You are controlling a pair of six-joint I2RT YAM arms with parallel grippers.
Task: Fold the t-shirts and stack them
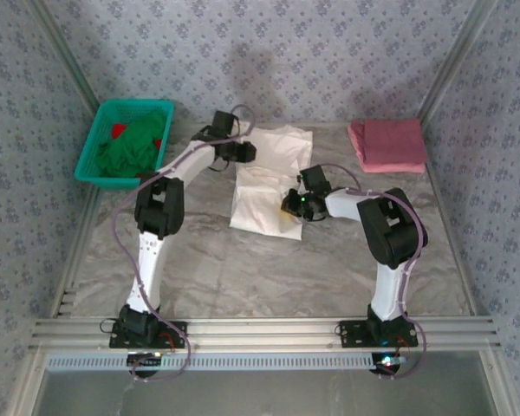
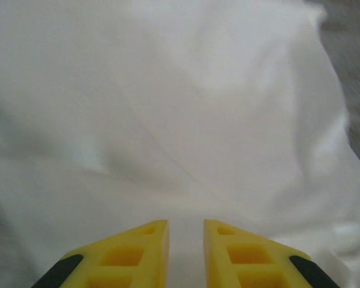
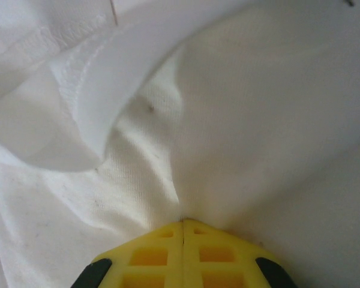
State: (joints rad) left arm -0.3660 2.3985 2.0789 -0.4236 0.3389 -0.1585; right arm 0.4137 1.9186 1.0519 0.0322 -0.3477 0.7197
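**Top view:** the cream-white t-shirt lies mid-table, and the folded pink t-shirt sits at the far right corner. The left gripper is at the white shirt's far left edge, the right gripper at its near right edge.

**Wrist views:** the left fingers are partly open with nothing between them, above the cloth. The right fingers are closed, pinching a pucker of cloth.

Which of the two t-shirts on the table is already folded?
The pink t-shirt, a neat folded pile at the far right. The white t-shirt lies loosely spread in the middle.

Left claw, narrow gap, white t-shirt
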